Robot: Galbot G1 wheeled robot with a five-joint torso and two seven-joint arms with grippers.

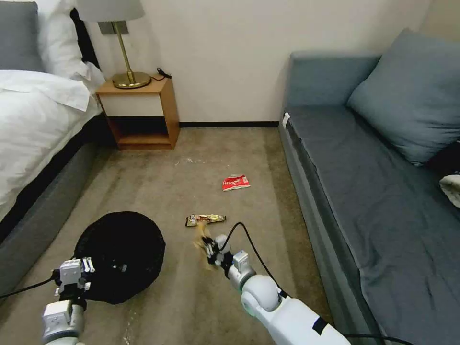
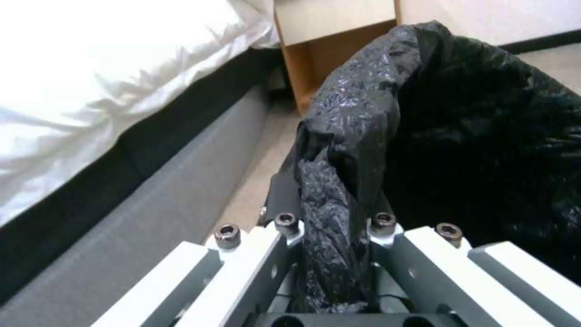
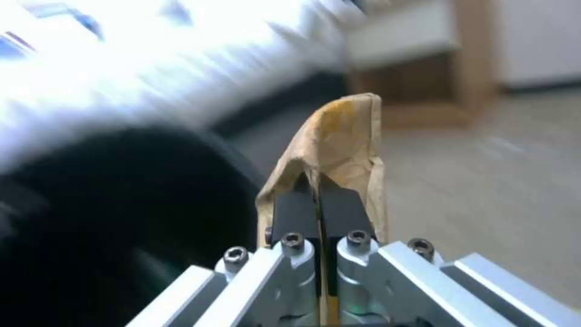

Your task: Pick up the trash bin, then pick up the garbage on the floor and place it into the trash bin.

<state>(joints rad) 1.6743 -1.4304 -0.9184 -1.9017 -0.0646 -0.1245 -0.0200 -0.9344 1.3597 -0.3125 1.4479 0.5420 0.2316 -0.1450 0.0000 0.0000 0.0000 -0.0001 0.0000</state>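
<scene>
The trash bin (image 1: 122, 251), round and lined with a crinkly black bag, hangs low at the left. My left gripper (image 1: 75, 277) is shut on its left rim; in the left wrist view the bag's folded rim (image 2: 339, 150) is pinched in my left gripper (image 2: 332, 220). My right gripper (image 1: 209, 250) is shut on a piece of garbage, crumpled brown paper (image 1: 201, 237), just right of the bin. In the right wrist view the paper (image 3: 342, 136) sticks up from my right gripper (image 3: 319, 206), with the bin (image 3: 115, 218) beside it. A gold-brown snack wrapper (image 1: 205, 219) and a red-and-white packet (image 1: 235, 182) lie on the carpet beyond.
A bed (image 1: 33, 124) runs along the left. A wooden nightstand (image 1: 143, 112) with a brass lamp (image 1: 125, 72) stands at the far wall. A blue-grey sofa (image 1: 373, 191) with a cushion (image 1: 412, 96) lines the right. Open carpet lies between them.
</scene>
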